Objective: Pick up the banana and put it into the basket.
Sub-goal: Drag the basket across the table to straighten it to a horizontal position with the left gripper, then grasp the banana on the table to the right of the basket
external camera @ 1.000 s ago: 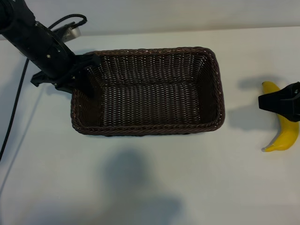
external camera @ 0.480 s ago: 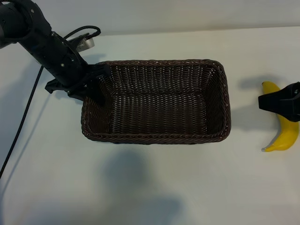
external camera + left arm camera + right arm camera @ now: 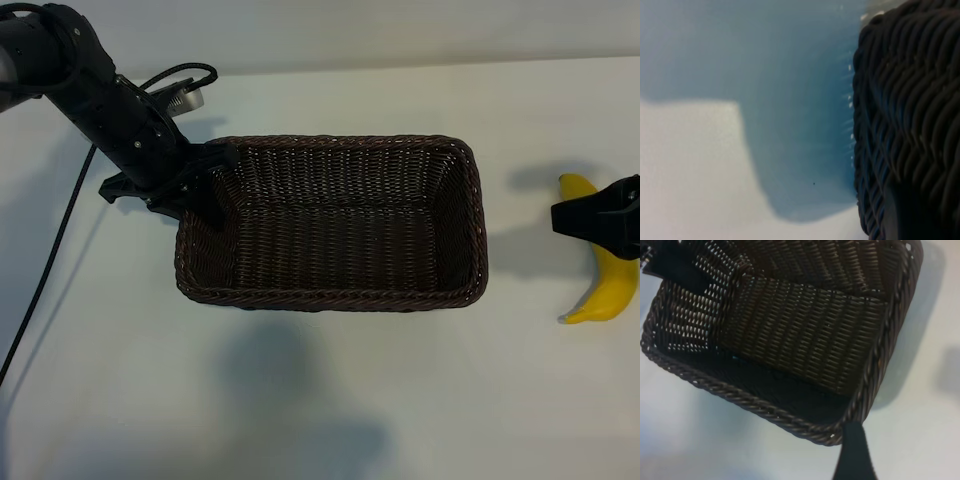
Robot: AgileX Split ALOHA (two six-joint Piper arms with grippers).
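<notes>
The dark brown wicker basket [image 3: 330, 300] stands mid-table. My left gripper [image 3: 207, 188] is shut on its left wall, one finger inside and one outside. The left wrist view shows that woven wall [image 3: 905, 115] very close. The yellow banana [image 3: 610, 282] lies on the table at the far right, apart from the basket. My right gripper [image 3: 603, 218] hovers over the banana's upper half, open and empty. In the right wrist view, one of its fingers [image 3: 854, 455] shows in front of the basket's near corner [image 3: 840, 432]; the banana is out of that view.
The white tabletop [image 3: 330, 400] surrounds everything. A black cable [image 3: 45, 260] trails from the left arm down the table's left side. A strip of bare table [image 3: 520, 250] separates basket and banana.
My left arm has dragged the basket to the right and toward the table's front. The right gripper and the banana have stayed put.
</notes>
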